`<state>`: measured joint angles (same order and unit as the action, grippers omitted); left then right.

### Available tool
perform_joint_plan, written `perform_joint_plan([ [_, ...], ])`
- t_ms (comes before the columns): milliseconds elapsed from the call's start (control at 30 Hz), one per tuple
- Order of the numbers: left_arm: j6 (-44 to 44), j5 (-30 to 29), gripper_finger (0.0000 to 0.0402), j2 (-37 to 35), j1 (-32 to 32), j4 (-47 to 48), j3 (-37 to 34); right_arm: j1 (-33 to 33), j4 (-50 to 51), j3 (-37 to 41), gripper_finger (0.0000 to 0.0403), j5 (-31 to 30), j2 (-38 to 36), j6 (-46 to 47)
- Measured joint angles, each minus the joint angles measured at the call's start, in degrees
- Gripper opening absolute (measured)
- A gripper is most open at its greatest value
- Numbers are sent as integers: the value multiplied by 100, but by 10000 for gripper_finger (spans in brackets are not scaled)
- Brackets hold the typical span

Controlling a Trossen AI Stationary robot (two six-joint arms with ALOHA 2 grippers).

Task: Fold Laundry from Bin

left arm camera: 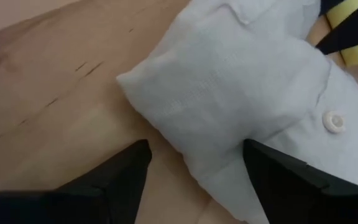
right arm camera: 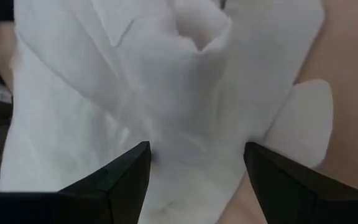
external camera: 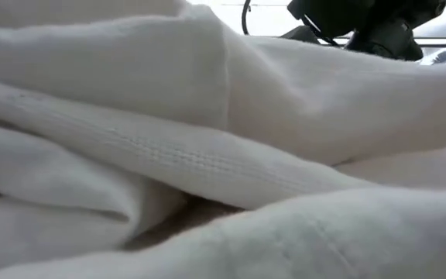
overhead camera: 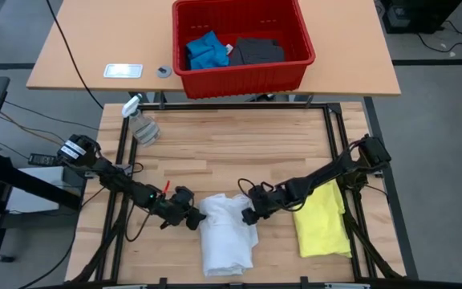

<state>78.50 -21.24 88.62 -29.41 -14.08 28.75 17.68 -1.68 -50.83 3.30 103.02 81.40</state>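
White shirt (overhead camera: 228, 233) bunched on worktop (overhead camera: 215, 152) | left gripper (overhead camera: 189, 217) and right gripper (overhead camera: 249, 215) flank its upper end, both spread, empty | long axis runs between them

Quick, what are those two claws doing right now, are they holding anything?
Left gripper: open, at the white shirt's edge, holding nothing.
Right gripper: open over the same shirt, holding nothing.

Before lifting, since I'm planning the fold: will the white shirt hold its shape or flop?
The white shirt will likely flop: it lies rumpled in soft folds. It probably drags rather than slides on the wooden table. It looks light.
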Motion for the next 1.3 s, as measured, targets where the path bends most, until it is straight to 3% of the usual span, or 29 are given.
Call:
perform_joint_plan([
  [233, 195, 535, 246, -247, -3, 286, -4, -1, 842, -242, 264, 443, -91, -316],
  [467, 180, 251, 202, -1022, 3, 1023, -14, 65, 3965, -1336, 234, 376, -350, -1428],
  [600, -219, 111, 193, -1340, -16, 419, -15, 253, 5783, -1922, 221, 419, -518, -1878],
  [700, -685, 27, 192, -1350, -51, -547, -2, 441, 6412, -1951, 213, 428, -651, -2074],
  [767, -921, 27, 192, -1211, -36, -923, 38, 516, 5990, -1811, 208, 469, -735, -2241],
  [900, -1150, -1, 192, -664, -13, -887, 342, 454, 3877, -1513, 201, 663, -712, -2314],
  [1033, -1399, 426, 192, -84, -4, -898, 808, 187, 2189, -1346, 196, 483, -299, -2403],
  [1167, -1818, 821, 192, 327, -3, -916, 1278, -123, 1370, -1342, 194, 229, 222, -2627],
  [1300, -2246, 1324, 192, 661, -37, -677, 1595, -444, 1299, -1338, 191, 123, 625, -2610],
])
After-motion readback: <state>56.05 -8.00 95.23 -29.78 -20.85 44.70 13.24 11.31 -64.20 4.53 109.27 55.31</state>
